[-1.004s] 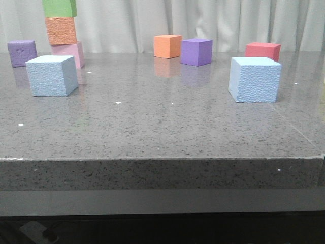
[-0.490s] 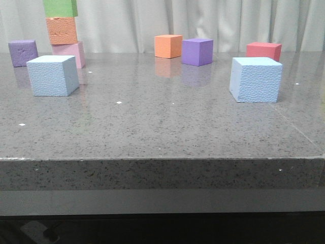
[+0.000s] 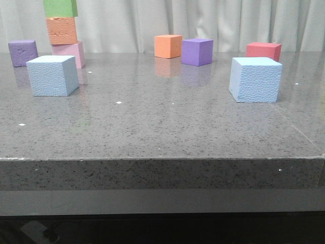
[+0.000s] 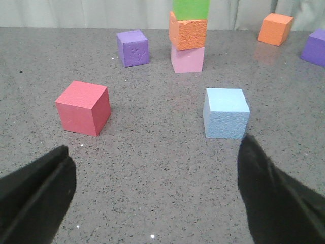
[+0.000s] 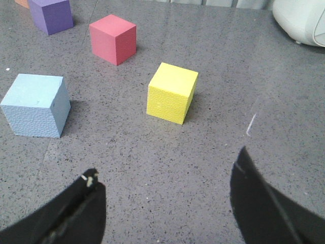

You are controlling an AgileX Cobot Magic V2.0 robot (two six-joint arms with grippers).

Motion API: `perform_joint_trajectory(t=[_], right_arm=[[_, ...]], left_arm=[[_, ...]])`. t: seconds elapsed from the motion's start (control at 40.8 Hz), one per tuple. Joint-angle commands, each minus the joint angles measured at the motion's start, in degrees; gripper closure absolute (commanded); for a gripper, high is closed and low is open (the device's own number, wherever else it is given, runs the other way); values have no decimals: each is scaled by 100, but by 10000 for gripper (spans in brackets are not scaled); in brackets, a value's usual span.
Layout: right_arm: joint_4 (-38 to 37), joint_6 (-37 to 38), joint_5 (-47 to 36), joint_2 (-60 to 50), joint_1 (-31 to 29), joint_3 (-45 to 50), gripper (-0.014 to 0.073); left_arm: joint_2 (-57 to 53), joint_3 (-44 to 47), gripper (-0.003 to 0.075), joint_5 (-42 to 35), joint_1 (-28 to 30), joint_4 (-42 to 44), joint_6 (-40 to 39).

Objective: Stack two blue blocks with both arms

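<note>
Two pale blue blocks rest apart on the grey table: one at the left (image 3: 52, 75), one at the right (image 3: 255, 79). In the left wrist view the left blue block (image 4: 226, 113) lies beyond my left gripper (image 4: 155, 145), which is open with only bare table between its fingers. In the right wrist view the right blue block (image 5: 36, 105) sits off to one side, ahead of my right gripper (image 5: 167, 161), which is also open and holds nothing. Neither gripper shows in the front view.
Behind the left blue block stands a tower of pink (image 3: 68, 54), orange (image 3: 61, 30) and green (image 3: 60, 7) cubes. Purple cubes (image 3: 23, 53) (image 3: 197, 51), an orange cube (image 3: 168, 46), red cubes (image 3: 263, 51) (image 4: 84, 108) and a yellow cube (image 5: 172, 93) lie around.
</note>
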Motion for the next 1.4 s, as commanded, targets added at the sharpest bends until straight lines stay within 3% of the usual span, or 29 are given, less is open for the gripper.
perform_joint_trajectory(t=[0.0,0.245,0.441,0.637,0.759,0.98,1.127,1.372], right_arm=[[-100,-41,-457,71,6,-164,64],[174,-41,-391,117,6,-170,60],[324,-95,327,622,6,-384,8],[1540,-1110,729,1360,79,-818,-20],[2268,-1760,1140,1964,348,-1193,-20],[2281,-1810,1461,3117,1152,-1892,-19],[1968,-1170,1445,3861,1669,-2529,-19],[-12,958,1852,5058,2326,-3843,-11]], left_arm=[[75,-147,83,-458,-1,-70,-62],[75,-147,83,-458,-12,-70,-62],[75,-147,83,-458,-93,-70,-62],[75,-147,83,-458,-93,-70,-62],[75,-147,83,-458,-93,-70,-62],[75,-147,83,-458,-93,-70,-62],[75,-147,83,-458,-93,-70,-62],[75,-147,83,-458,-93,-70,-62]])
